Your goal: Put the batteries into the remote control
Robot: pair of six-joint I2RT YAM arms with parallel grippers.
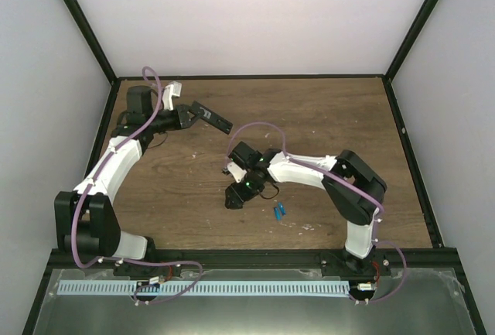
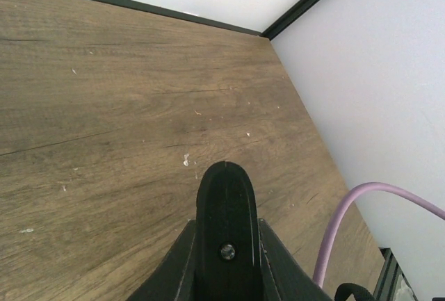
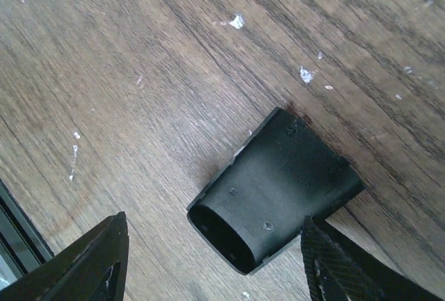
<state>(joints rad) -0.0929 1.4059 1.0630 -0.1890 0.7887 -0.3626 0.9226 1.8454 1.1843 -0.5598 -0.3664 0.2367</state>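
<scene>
The wooden table (image 1: pixel 332 118) fills the scene. At far left, the left gripper (image 1: pixel 188 114) is clamped on the remote control (image 1: pixel 213 119), which juts out to the right. Mid-table, the right gripper (image 1: pixel 234 198) has its fingers apart either side of a curved black cover (image 3: pixel 274 190). The batteries (image 1: pixel 278 211) lie together just to its right.

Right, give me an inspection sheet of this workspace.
Surface: wood table, scattered white flecks.
Job's things: remote held above the table by the left gripper; blue batteries on the table, not loaded.
Clutter: black shell on the table, possibly the battery cover.
Grippers: left gripper shut on remote; right gripper open, fingers either side of the shell.
Cables: purple cables in loose loops, no snag seen.
Surroundings: white walls, black frame.
</scene>
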